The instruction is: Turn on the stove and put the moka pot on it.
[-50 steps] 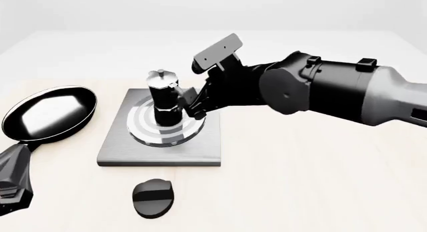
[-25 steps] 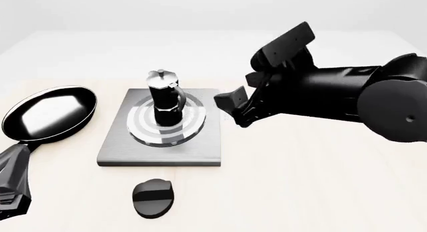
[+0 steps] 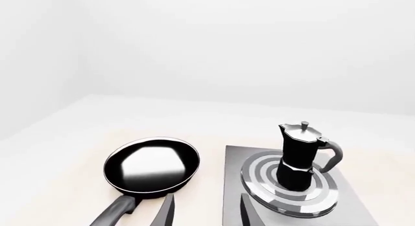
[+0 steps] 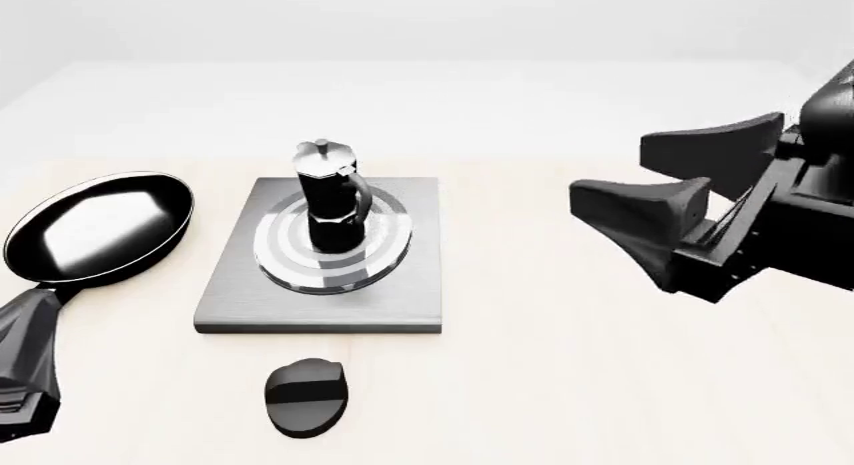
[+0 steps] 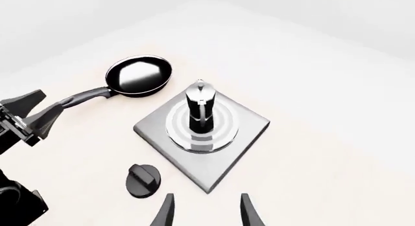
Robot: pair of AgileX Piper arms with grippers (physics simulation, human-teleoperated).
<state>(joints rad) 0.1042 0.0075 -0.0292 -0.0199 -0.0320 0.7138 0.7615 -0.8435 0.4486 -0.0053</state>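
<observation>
Moka pot [image 4: 330,197] upright on stove [image 4: 320,305] burner. Our right gripper [image 4: 641,210] fingers wide, empty; left gripper [image 3: 201,214] fingers apart, empty. We judge pot rigid, top-heavy; handle best hold.

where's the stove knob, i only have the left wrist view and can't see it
Observer: The knob lies on the table just in front of the stove, on the arms' side, apart from the slab and with neither gripper on it.
Operator: ok and is the right gripper anywhere near the pot
Observer: No. The right gripper is open and holds nothing, well off to the right of the stove. The moka pot stands upright on the burner rings with nothing touching it.
</observation>
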